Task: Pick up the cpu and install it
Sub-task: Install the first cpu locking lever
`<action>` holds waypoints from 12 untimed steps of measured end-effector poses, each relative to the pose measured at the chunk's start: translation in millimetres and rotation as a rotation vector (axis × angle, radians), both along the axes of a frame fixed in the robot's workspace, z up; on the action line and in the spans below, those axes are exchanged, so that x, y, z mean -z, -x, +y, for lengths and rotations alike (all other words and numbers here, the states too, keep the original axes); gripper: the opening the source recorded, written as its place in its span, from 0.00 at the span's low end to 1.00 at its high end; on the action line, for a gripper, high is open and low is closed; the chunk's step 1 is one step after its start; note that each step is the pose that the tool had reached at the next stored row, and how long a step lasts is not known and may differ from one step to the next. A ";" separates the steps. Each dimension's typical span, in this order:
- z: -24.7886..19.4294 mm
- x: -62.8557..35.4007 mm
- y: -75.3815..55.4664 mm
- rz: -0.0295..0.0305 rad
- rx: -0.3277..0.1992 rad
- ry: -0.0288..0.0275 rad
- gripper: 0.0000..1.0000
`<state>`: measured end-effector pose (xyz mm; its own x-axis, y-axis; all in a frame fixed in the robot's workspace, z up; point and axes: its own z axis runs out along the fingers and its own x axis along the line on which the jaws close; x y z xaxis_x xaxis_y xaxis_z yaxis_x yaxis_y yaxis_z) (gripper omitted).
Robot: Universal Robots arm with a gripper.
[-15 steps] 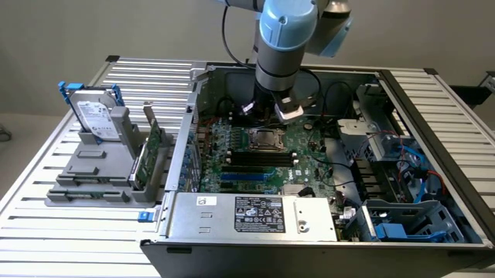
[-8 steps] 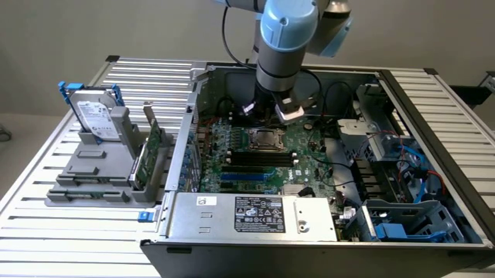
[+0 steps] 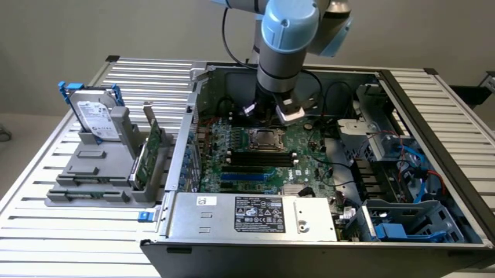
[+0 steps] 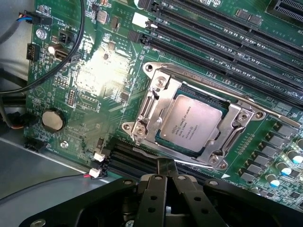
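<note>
The cpu (image 4: 191, 123) lies flat in the socket (image 4: 147, 108) on the motherboard (image 4: 94, 75), with the socket's metal frame around its edges. The end effector (image 4: 166, 165) is closed and empty, its fingertips pressed together near the socket's edge. In the exterior view the arm (image 3: 286, 52) reaches down into the open case (image 3: 433, 116) on the tabletop (image 3: 77, 243).

You'll see the slatted metal table (image 3: 46, 243) carrying an open computer case (image 3: 309, 260) at three o'clock and a grey, seemingly plastic fixture (image 3: 77, 194) at nine.
</note>
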<state>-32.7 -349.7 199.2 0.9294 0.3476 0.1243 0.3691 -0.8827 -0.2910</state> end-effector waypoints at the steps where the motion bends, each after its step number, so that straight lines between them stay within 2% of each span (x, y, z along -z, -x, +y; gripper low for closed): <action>1: 0.0 0.3 -0.3 -0.0001 0.000 0.0000 0.11; 12: 0.0 2.9 -2.2 0.0000 0.010 0.0015 0.11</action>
<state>-30.5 -349.7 196.2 0.9328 0.3384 0.1238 0.3602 -0.8868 -0.2896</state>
